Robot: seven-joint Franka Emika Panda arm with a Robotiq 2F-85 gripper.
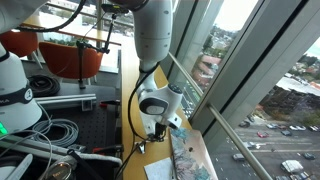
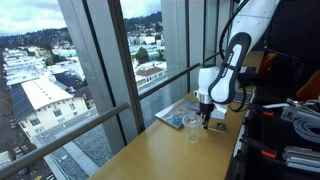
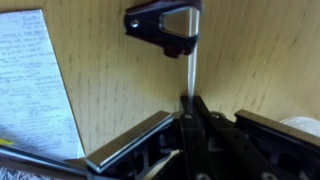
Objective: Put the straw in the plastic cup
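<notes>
Fingers (image 3: 203, 118) pinch straw (image 3: 190, 60), plastic cup (image 2: 192, 122) nr them.

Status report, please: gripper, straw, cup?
Gripper low beside plastic cup, closure unclear. Straw at gripper, not yet in cup. Papers lie near cup.

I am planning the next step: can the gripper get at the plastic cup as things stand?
Probably yes. In an exterior view the gripper hangs just beside the plastic cup, its rim uncovered, nothing between them. It seems shut on the straw.
</notes>
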